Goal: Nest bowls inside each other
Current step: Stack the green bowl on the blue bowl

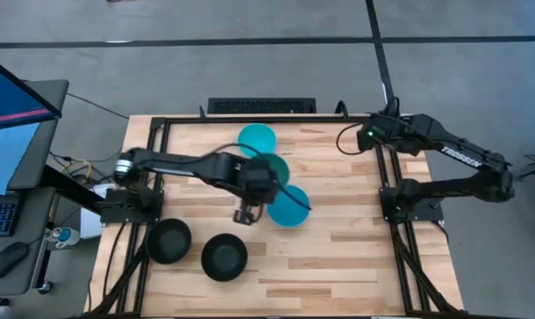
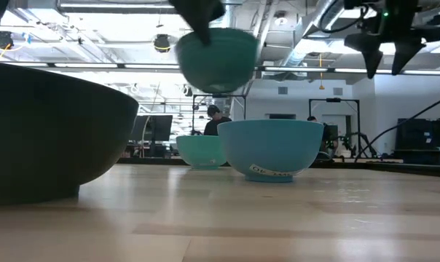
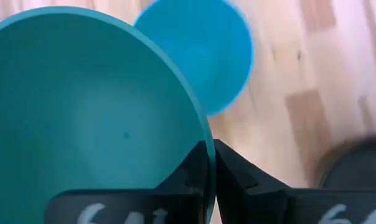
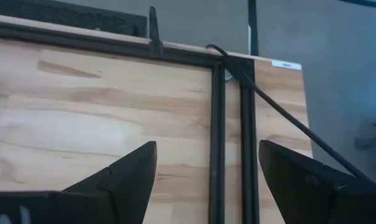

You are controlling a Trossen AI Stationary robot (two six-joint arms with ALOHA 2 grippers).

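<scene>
My left gripper [image 3: 210, 155] is shut on a teal bowl [image 3: 94, 106], which shows in the air in the low view [image 2: 216, 58] and partly under the arm in the high view [image 1: 275, 168]. A light blue bowl [image 1: 288, 206] stands on its base just near of it, and another teal bowl [image 1: 257, 139] stands toward the far edge. Two black bowls [image 1: 168, 240] [image 1: 224, 257] sit near the table's near left. My right gripper [image 4: 206, 162] is open, up over the far right corner [image 1: 371, 135]. My left gripper pinches the teal bowl's rim [image 3: 203, 134] with one finger inside the bowl and one outside [image 3: 238, 168]. The fingers come from above, pointing down. The bowl hangs below them, lifted clear of the table [image 2: 216, 58].
The black frame rail [image 1: 384, 177] runs along the table's right side beneath my right arm, with a cable [image 4: 287, 118] across it. The near right half of the wooden table [image 1: 338, 266] holds no bowls. A monitor [image 1: 11, 97] stands off the left side.
</scene>
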